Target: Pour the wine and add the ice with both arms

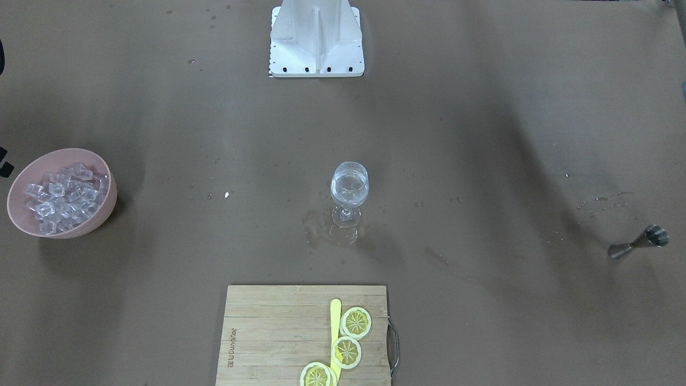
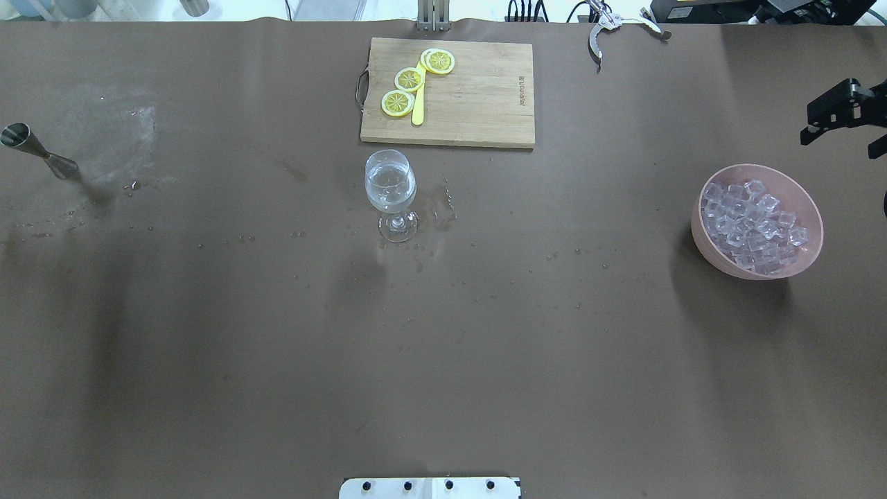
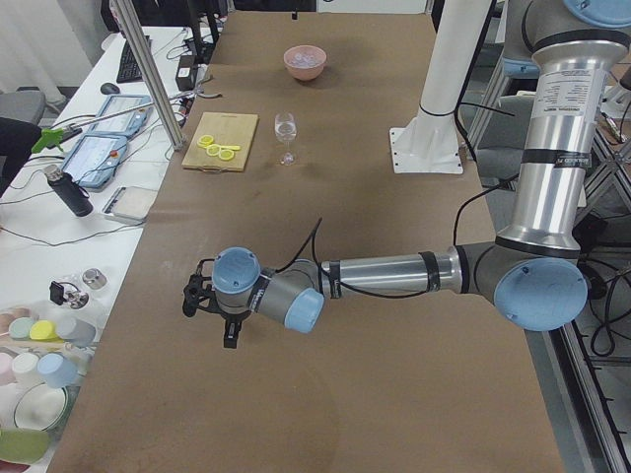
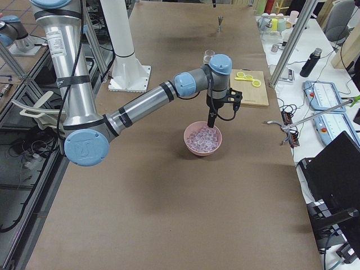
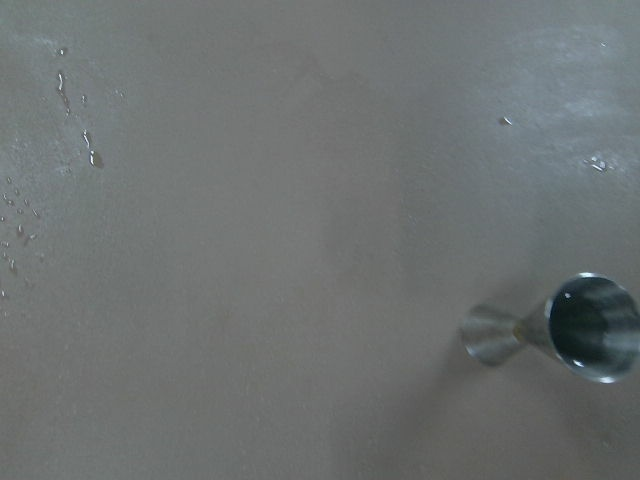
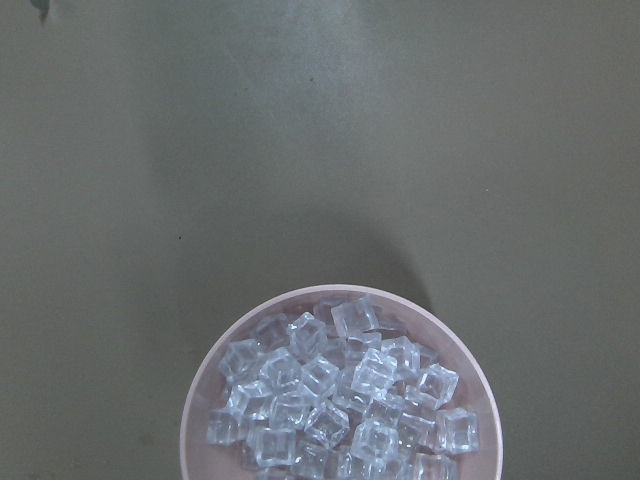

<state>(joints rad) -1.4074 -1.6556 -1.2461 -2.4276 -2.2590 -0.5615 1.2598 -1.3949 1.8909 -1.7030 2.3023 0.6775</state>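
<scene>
The brown paper-covered table [image 2: 443, 360] seems laid out to give each arm its own supply. The grey-silver left arm [image 3: 385, 274] stretches low across mid-frame of the left side view, its black end effector [image 3: 207, 313] open. The right arm [image 4: 146, 104] hangs its end effector [image 4: 212, 121] over the pink round bowl [image 2: 707, 242] of clear ice cubes [image 2: 752, 222], likely for a pick; cut off at the overhead's right edge, it is open too. The stemmed glass [image 1: 345, 214] holding the clear wine [image 1: 349, 188] stands centre frame, within reach of both. The steel jigger [image 5: 560, 330], lower right of the left wrist view, has a dark inside I cannot read
</scene>
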